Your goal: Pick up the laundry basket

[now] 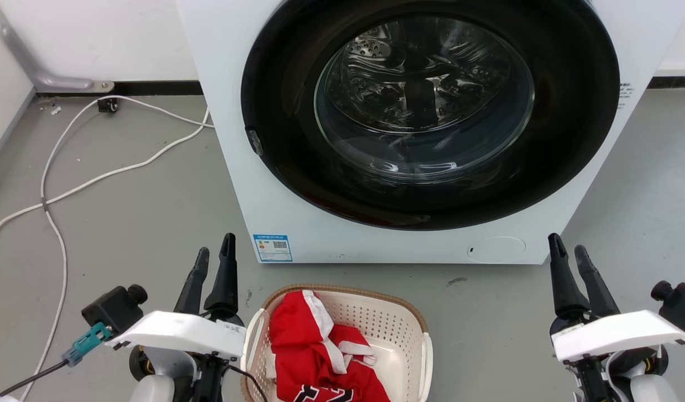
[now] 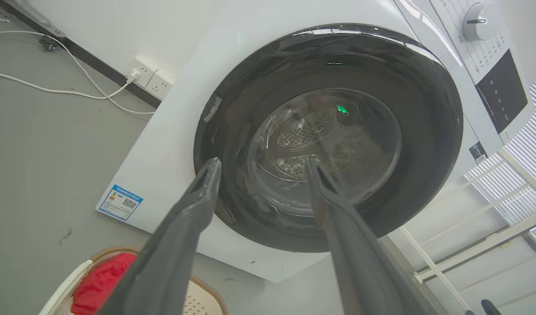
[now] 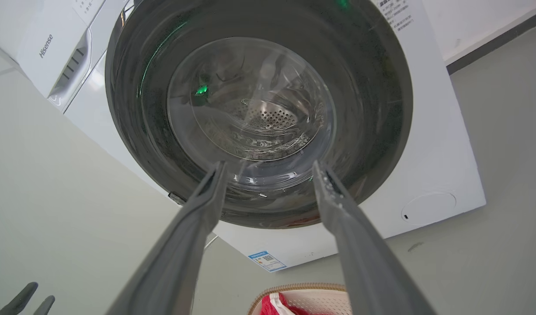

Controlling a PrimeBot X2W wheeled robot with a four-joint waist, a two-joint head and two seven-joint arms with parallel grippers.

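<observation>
The laundry basket (image 1: pixel 401 329) stands on the grey floor at the bottom middle of the head view, cream-white with perforated walls, a brown woven-look rim and white side handles. A red and white garment (image 1: pixel 314 357) lies in it. My left gripper (image 1: pixel 215 250) is open, just left of the basket and apart from it. My right gripper (image 1: pixel 569 246) is open too, farther off to the basket's right. A corner of the basket (image 2: pixel 204 297) shows under the left gripper (image 2: pixel 263 164), and the basket's rim (image 3: pixel 294 288) shows below the right gripper (image 3: pixel 270 168).
A white washing machine (image 1: pixel 264 167) with a shut dark round door (image 1: pixel 429 106) stands right behind the basket. White cables (image 1: pixel 69 184) trail over the floor at the left, running to wall sockets (image 2: pixel 150 78). A white rack (image 2: pixel 469 236) stands beside the machine.
</observation>
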